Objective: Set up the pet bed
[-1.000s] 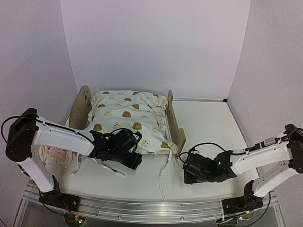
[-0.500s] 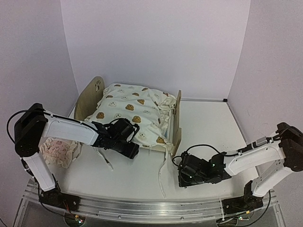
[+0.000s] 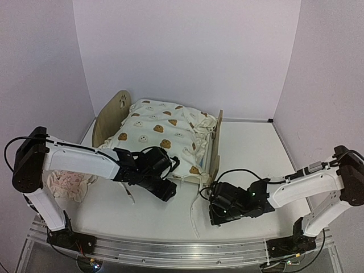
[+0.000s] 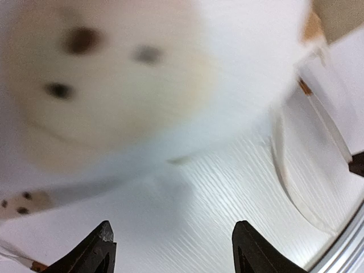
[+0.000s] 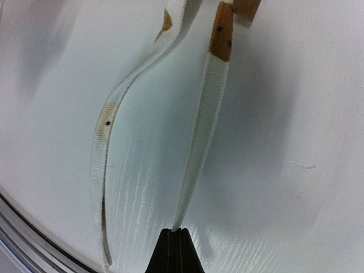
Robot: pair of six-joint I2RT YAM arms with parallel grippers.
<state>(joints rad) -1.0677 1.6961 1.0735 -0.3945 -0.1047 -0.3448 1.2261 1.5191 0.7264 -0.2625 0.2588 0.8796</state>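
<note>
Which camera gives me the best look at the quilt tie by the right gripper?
Right wrist: the tie runs close up into the shut right gripper, apparently pinched. Top external shows it only small, beside that gripper. Left wrist shows blurry ties at its edge; which ones is unclear.

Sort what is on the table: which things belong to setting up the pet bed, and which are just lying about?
Job in hand:
light plywood pet bed with rounded headboard
cream bear-print quilt with ties, draped over it

Lying about:
small pinkish ruffled pillow, beside the bed
</note>
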